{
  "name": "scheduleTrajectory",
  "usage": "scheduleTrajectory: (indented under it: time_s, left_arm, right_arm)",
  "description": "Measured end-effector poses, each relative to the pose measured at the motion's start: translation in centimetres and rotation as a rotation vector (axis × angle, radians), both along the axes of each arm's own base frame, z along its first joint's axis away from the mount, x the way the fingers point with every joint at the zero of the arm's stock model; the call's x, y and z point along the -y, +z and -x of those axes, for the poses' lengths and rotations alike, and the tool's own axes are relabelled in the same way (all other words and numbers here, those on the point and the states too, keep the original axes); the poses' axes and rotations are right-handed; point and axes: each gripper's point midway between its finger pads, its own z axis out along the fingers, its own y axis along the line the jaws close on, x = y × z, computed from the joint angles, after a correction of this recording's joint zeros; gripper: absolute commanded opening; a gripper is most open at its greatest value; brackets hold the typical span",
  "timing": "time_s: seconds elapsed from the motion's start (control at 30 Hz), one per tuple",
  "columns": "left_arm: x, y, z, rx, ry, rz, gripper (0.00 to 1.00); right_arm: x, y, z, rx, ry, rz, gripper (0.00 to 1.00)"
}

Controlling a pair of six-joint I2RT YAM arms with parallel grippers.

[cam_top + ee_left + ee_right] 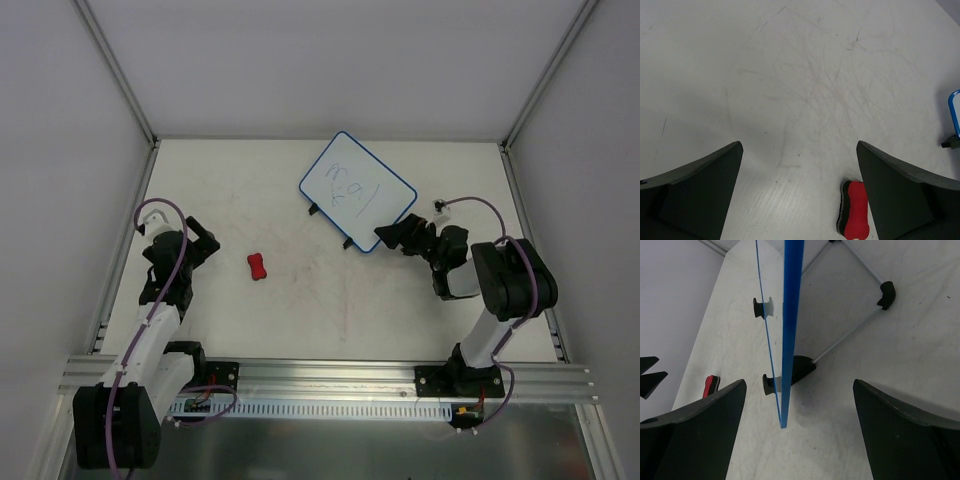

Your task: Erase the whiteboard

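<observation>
The whiteboard [357, 191] stands tilted at the back of the table, white with a blue rim and blue scribbles on its face. My right gripper [386, 237] is at its near right corner. In the right wrist view the board's blue edge [791, 315] rises edge-on between the fingers of my right gripper [799, 390], which is open and not touching it. A red, bone-shaped eraser [258, 267] lies flat on the table left of centre. My left gripper [203, 245] is open to the left of it. In the left wrist view the eraser [855, 210] lies beside the right finger [900, 195] of my left gripper [799, 150].
The board rests on black feet [802, 369] and a thin wire stand [860, 322] behind it. Grey enclosure walls [60, 150] close in the table on three sides. An aluminium rail [330, 375] runs along the near edge at the arm bases.
</observation>
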Motion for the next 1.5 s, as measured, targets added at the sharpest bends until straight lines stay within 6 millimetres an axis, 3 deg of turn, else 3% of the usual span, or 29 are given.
scheduleTrajectory:
  time_s: [0.1, 0.27, 0.3, 0.33, 0.37, 0.47, 0.67, 0.8, 0.83, 0.93, 1.1, 1.23, 1.5]
  left_arm:
    - [0.0, -0.4, 0.0, -0.016, 0.000, 0.004, 0.99]
    - [0.2, -0.5, 0.0, -0.014, 0.007, 0.026, 0.99]
    - [0.2, -0.5, 0.0, -0.014, 0.007, 0.030, 0.99]
    - [0.4, -0.6, 0.0, -0.015, 0.002, 0.035, 0.99]
    - [0.5, -0.6, 0.0, -0.017, -0.003, 0.040, 0.99]
    - [1.1, -0.9, -0.2, -0.037, -0.033, 0.060, 0.99]
    - [4.0, -0.7, -1.2, -0.123, -0.110, 0.096, 0.99]
    - [6.3, 0.0, -1.8, -0.177, -0.156, 0.122, 0.99]
    - [6.7, 0.1, -1.9, -0.196, -0.164, 0.127, 0.99]
    - [7.8, -0.2, -2.3, -0.253, -0.199, 0.149, 0.99]
    - [9.1, -2.8, -2.6, -0.404, -0.256, 0.173, 0.99]
    - [10.1, -5.3, -1.4, -0.546, -0.308, 0.151, 0.98]
    - [13.0, -5.3, 0.6, -0.622, -0.421, 0.063, 0.95]
  right_arm:
    - [-0.4, -0.4, -0.6, -0.015, 0.019, -0.011, 0.89]
    - [-1.1, 0.6, -1.5, 0.020, 0.040, -0.023, 0.79]
    - [-1.2, 0.7, -1.6, 0.024, 0.044, -0.025, 0.74]
    - [-1.3, 0.7, -1.6, 0.026, 0.047, -0.028, 0.59]
    - [-1.3, 0.7, -1.6, 0.026, 0.049, -0.028, 0.51]
    - [-1.6, 0.8, -1.9, 0.015, 0.057, -0.049, 0.44]
    - [-2.0, 1.2, -2.1, 0.017, 0.070, -0.064, 0.41]
    - [-2.1, 1.3, -2.0, 0.017, 0.075, -0.065, 0.23]
    - [-2.1, 1.2, -2.0, 0.016, 0.076, -0.066, 0.14]
    - [-2.3, 1.2, -2.1, 0.008, 0.089, -0.077, 0.06]
    - [-2.7, 1.7, -2.2, 0.021, 0.113, -0.090, 0.00]
    - [-2.7, 1.6, -2.2, 0.020, 0.115, -0.091, 0.00]
    - [-2.8, 1.5, -2.2, 0.021, 0.119, -0.093, 0.00]
